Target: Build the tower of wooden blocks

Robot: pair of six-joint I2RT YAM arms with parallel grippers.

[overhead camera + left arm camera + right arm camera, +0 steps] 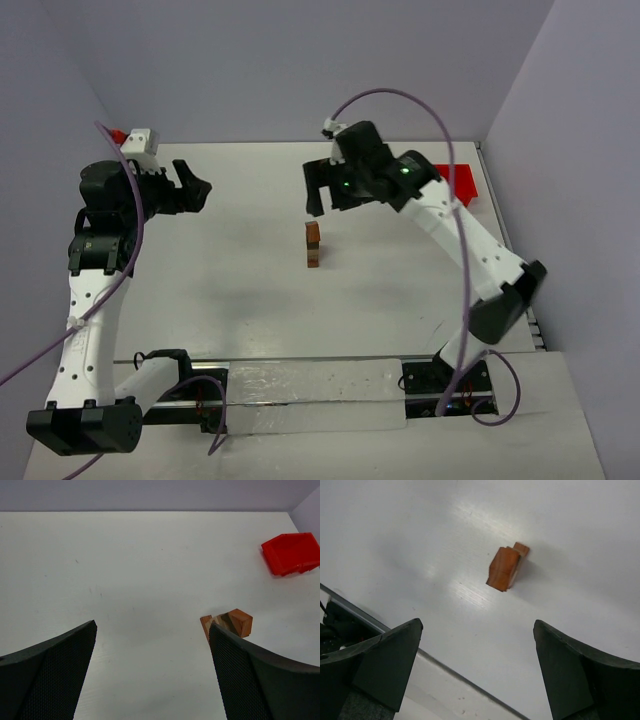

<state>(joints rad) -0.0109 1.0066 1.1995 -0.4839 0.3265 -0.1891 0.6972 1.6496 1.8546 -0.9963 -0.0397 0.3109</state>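
The tower (pixel 313 245) is a narrow stack of tan and brown wood blocks standing in the middle of the table. From above, in the right wrist view, the tower (pixel 506 567) shows a reddish-brown top block. My right gripper (pixel 322 195) hangs open just above and behind it, apart from it and holding nothing; its jaws (pixel 477 624) stand wide. My left gripper (pixel 203 190) is open at the far left, well away from the stack. In the left wrist view the tower (pixel 232 622) is partly hidden behind the right finger (pixel 260 680), and the left gripper (pixel 152 626) is empty.
A red plastic bin (pixel 460 183) sits at the back right of the table, also seen as the bin (pixel 292 552) in the left wrist view. Grey walls close in the table on three sides. A metal rail (pixel 300 368) runs along the near edge.
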